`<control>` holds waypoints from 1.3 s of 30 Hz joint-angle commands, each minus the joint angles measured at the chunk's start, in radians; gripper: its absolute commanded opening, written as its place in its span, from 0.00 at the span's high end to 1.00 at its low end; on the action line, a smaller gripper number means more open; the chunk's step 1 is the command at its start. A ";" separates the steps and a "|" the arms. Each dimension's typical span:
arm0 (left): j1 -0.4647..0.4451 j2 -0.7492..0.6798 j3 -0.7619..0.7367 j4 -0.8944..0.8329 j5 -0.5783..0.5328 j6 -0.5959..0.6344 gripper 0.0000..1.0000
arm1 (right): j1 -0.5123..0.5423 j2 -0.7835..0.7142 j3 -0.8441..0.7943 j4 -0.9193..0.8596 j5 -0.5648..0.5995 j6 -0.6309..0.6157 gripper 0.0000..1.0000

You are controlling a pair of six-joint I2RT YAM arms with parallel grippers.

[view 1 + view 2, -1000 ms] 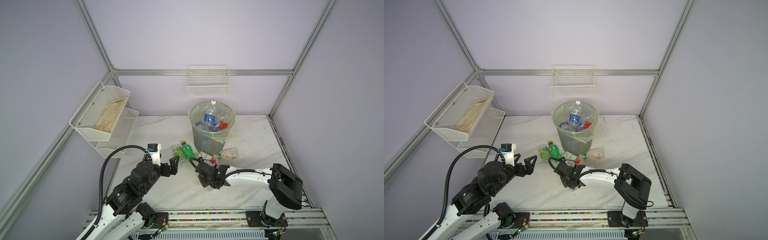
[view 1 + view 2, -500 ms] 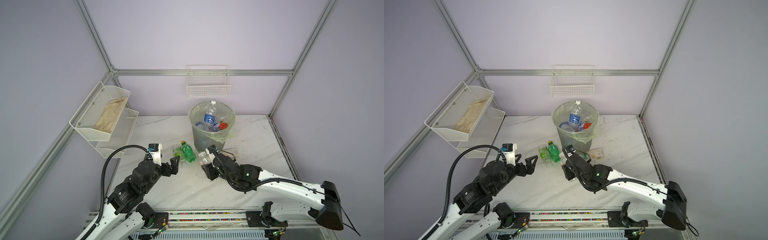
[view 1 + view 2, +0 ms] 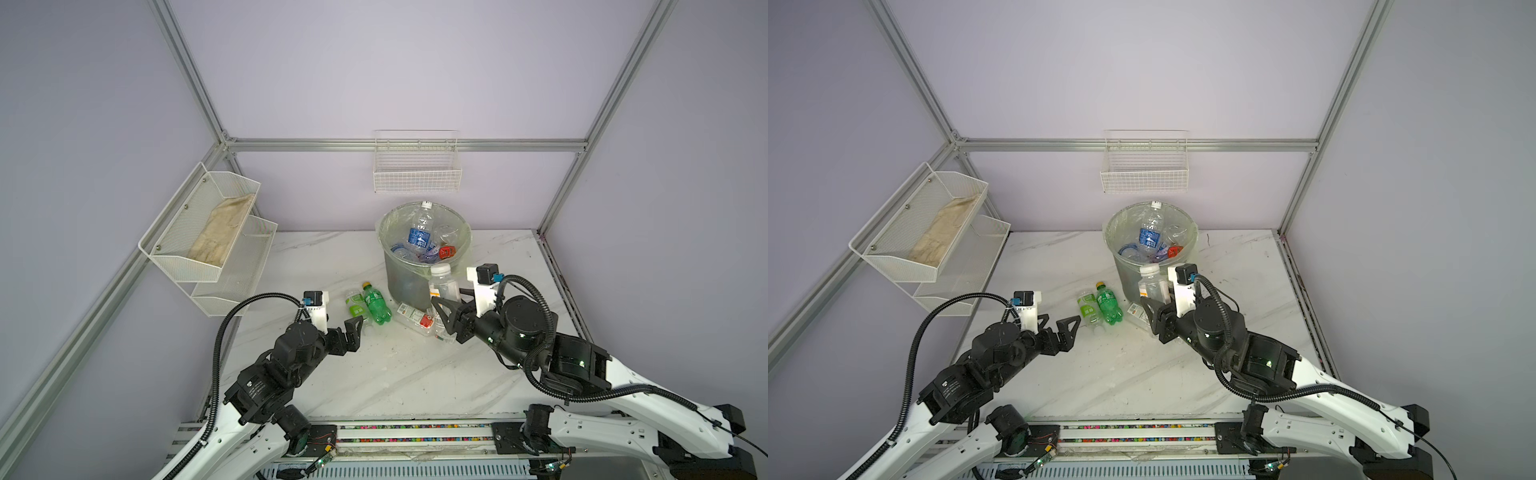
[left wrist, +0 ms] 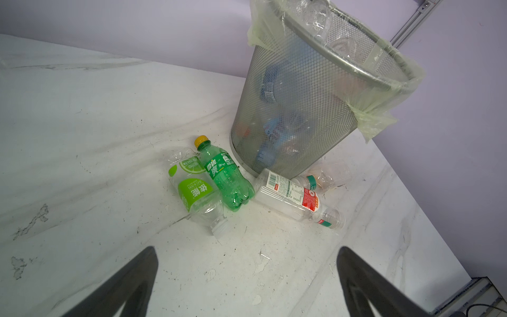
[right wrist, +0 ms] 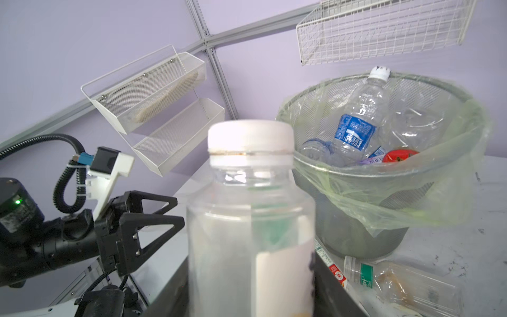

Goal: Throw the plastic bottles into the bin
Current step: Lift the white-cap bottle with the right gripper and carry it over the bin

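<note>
White-capped bottle (image 3: pixel 444 282) in my right pincer (image 3: pixel 451 301), beside the bin (image 3: pixel 403 278)

My right pincer pinches the clear bottle upright by its lower body, just beside the bin's near wall, with the cap about level with the rim. My left pincer (image 3: pixel 1058 322) is spread and empty (a green bottle (image 3: pixel 376 303) and others lie on the worktop (image 3: pixel 374 374) ahead of it). Crossing too low could snag the liner (image 5: pixel 384 197) or tip the bin, I judge, and the slick plastic might slip.

The green bottle (image 4: pixel 226 175) has the white signs 雪碧 on its label. The clear bottle (image 4: pixel 197 192) just beside it says 依能 in white on lime green. The blue-label bottle (image 5: pixel 356 131) says POCARI SWEAT.
</note>
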 commanded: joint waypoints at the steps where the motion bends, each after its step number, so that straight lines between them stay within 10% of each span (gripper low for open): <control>1: -0.002 -0.010 -0.059 0.042 0.023 -0.044 0.00 | 0.005 -0.002 0.051 -0.002 0.041 -0.060 0.72; 25: -0.004 -0.026 -0.137 0.047 0.086 -0.111 0.00 | -0.022 0.242 0.388 -0.018 0.260 -0.258 0.73; 39: -0.003 -0.031 -0.131 0.048 0.088 -0.096 0.00 | -0.380 0.501 0.587 -0.026 -0.128 -0.213 0.72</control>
